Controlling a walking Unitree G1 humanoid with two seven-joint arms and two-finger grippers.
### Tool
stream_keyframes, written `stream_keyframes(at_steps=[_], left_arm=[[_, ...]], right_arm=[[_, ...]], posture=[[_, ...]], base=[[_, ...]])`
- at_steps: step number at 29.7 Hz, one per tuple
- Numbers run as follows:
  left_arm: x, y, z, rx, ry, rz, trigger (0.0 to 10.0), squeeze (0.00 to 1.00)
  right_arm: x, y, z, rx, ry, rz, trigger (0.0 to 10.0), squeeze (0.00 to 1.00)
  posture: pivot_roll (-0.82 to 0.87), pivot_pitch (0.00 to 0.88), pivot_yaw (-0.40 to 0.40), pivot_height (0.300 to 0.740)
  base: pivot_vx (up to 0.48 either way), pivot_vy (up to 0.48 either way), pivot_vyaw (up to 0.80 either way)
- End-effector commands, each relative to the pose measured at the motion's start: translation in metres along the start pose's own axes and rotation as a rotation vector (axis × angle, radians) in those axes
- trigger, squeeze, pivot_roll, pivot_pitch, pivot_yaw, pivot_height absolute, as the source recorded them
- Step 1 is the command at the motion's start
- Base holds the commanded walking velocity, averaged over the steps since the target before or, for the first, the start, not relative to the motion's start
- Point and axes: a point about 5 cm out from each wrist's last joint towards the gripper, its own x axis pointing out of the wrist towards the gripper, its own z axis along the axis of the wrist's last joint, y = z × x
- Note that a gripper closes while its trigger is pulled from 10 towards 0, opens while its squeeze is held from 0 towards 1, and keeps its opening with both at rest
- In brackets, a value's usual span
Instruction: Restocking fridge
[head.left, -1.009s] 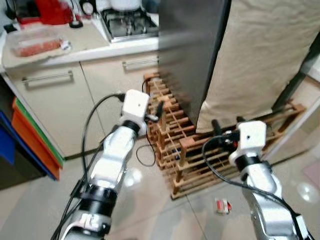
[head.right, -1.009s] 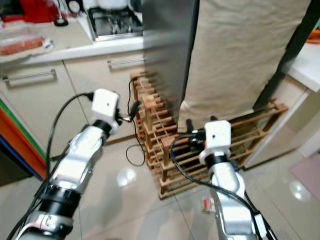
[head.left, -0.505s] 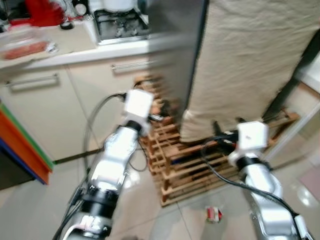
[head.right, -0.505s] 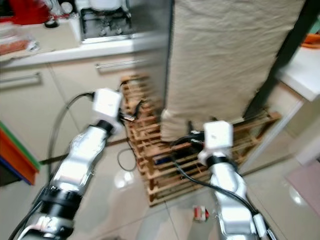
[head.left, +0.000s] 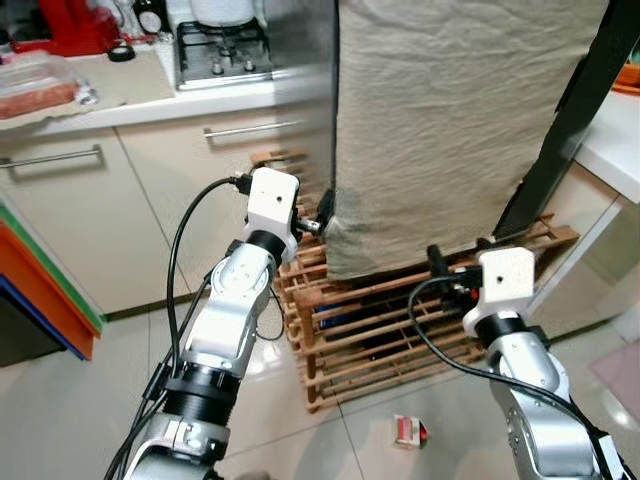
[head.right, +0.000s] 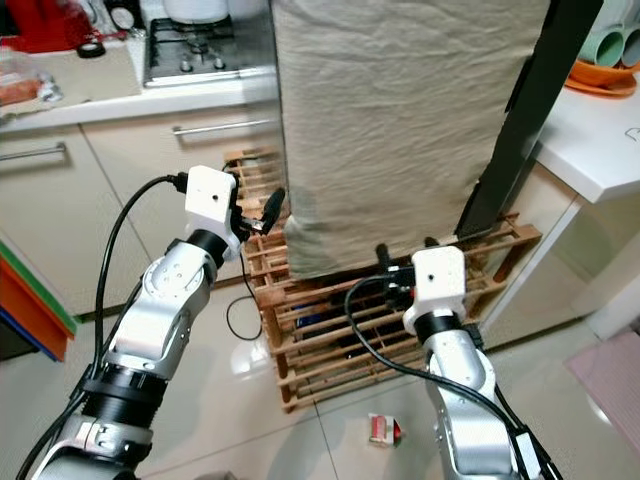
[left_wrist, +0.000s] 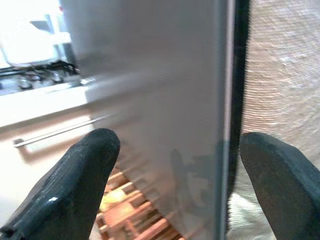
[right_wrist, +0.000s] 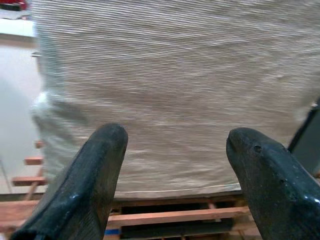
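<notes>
Kitchen cupboards and a pale counter (head.left: 190, 95) run along the back in the left eye view, with a gas hob (head.left: 222, 52) on it, a clear food box (head.left: 42, 82) toward its left end and a red appliance (head.left: 78, 22) at its back edge. Compared with a second ago the whole picture has shifted, so the camera has moved: the fridge (head.left: 300, 90), draped in a beige cloth (head.left: 460, 120), now stands closer to the middle, and the blur of half a second ago is gone. It stands on a wooden slatted pallet (head.left: 370, 330) on glossy floor tiles (head.left: 60, 400). A small red and white carton (head.left: 408, 431) lies on the floor just in front of the pallet. The left claw (head.left: 322, 212) is raised at the fridge's front corner beside the cloth's edge; the right claw (head.left: 455, 262) is lower, near the cloth's hem above the pallet.

From the right eye the same scene also takes in a white worktop (head.right: 600, 130) on the right, with an orange dish and pale green cups at its far edge.

Along the left wrist, the left claw (left_wrist: 172, 170) is spread wide, its fingers (left_wrist: 75, 185) on either side of the fridge's grey side panel and dark edge strip, gripping nothing.

Along the right wrist, the right claw (right_wrist: 175, 165) is likewise spread and empty, facing the cloth with pallet slats below.
</notes>
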Motion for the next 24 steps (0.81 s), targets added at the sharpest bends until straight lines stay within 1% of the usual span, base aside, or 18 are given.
stream_keyframes(at_steps=[1,5,9,12,15,20,22,24], left_arm=[[0.006,0.003,0.006,-0.003,-0.004,-0.007,10.0,0.0],[0.009,0.005,0.013,-0.018,-0.008,-0.035,10.0,0.0],[0.012,0.005,0.011,-0.05,0.016,-0.073,10.0,0.0],[0.014,0.005,0.008,-0.059,0.027,-0.074,10.0,0.0],[0.015,0.002,0.01,-0.058,0.024,-0.09,10.0,0.0],[0.015,0.001,0.011,-0.08,0.03,-0.106,10.0,0.0],[0.015,0.0,0.012,-0.117,0.034,-0.115,10.0,0.0],[0.016,-0.002,0.015,-0.129,0.029,-0.129,10.0,0.0]], right_arm=[[0.003,0.0,0.002,0.0,-0.01,0.007,10.0,0.0],[0.003,0.0,0.001,0.001,-0.008,0.008,10.0,0.0],[0.002,0.0,0.001,0.0,-0.003,0.012,10.0,0.0],[0.003,0.0,0.001,0.0,-0.003,0.013,10.0,0.0],[0.004,0.0,0.001,0.004,-0.003,0.011,10.0,0.0],[0.005,0.0,0.0,0.01,0.001,0.011,10.0,0.0],[0.006,0.0,0.0,0.014,0.003,0.012,10.0,0.0],[0.008,-0.001,-0.001,0.013,0.005,0.014,10.0,0.0]], posture=[[0.02,0.007,0.021,0.74],[0.02,0.009,0.019,0.74],[0.02,0.01,0.016,0.74],[0.02,0.01,0.016,0.74],[0.02,0.012,0.019,0.74],[0.02,0.01,0.019,0.74],[0.02,0.009,0.016,0.74],[0.03,0.009,0.009,0.74]], base=[[0.0,0.0,0.0],[0.0,0.0,0.0],[0.0,0.0,0.0],[0.0,0.0,0.0],[0.0,0.0,0.0],[0.0,0.0,0.0],[0.0,0.0,0.0],[0.0,0.0,0.0]])
